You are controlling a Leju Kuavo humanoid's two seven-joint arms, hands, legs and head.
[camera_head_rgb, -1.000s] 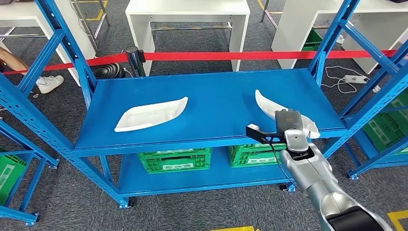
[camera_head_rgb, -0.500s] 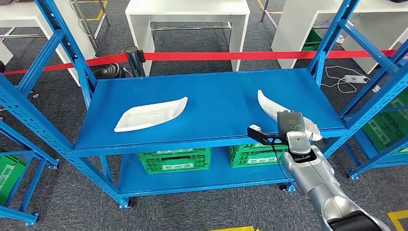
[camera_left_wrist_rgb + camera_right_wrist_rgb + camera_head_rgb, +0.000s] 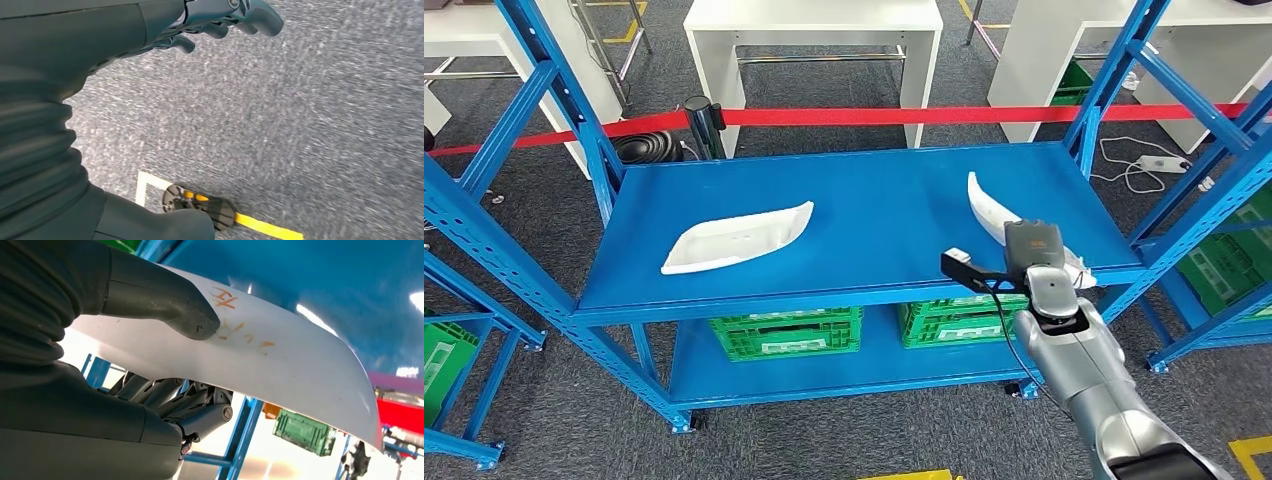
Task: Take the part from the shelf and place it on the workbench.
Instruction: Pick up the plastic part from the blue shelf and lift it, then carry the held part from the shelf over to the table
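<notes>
Two white curved parts are on the blue shelf's top board. The left part lies flat and untouched. My right hand grips the right part by its near end at the shelf's front right edge; the part's far tip points away from me. In the right wrist view my thumb presses on the top of this white part, which bears orange handwriting, and my fingers curl underneath it. My left hand hangs over grey carpet, holding nothing, fingers loosely bent.
Green crates sit on the lower shelf. Blue uprights and braces of a neighbouring rack stand close on the right, another rack on the left. A red barrier tape runs behind the shelf, with white tables beyond.
My right hand has shifted slightly right and away from me with the right part; the part's far tip has swung right and farther away. The left part has not moved.
</notes>
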